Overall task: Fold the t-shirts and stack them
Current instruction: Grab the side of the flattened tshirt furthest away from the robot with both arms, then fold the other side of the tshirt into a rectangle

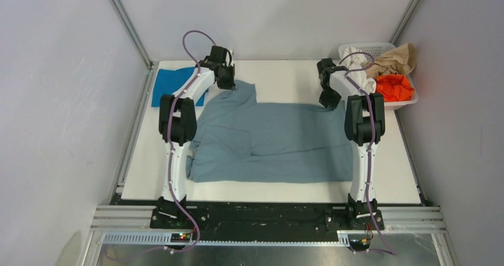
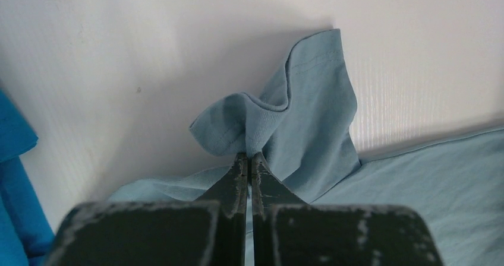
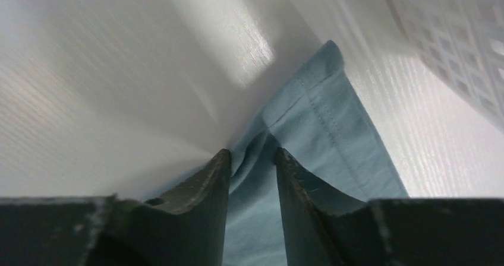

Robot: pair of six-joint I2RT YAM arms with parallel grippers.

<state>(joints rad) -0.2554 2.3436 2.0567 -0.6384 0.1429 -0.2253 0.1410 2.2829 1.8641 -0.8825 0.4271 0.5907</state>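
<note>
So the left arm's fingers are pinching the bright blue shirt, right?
Not quite. The left fingers are pinching the big grey-blue shirt, bunching up a bit of its edge. The left wrist view shows this. The bright blue shirt lies off to the side, and nothing is holding it.

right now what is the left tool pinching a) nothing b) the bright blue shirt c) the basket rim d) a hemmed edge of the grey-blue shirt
d: the left tool is shut on a bunched hemmed edge of the grey-blue shirt; the bright blue shirt lies apart.
</note>
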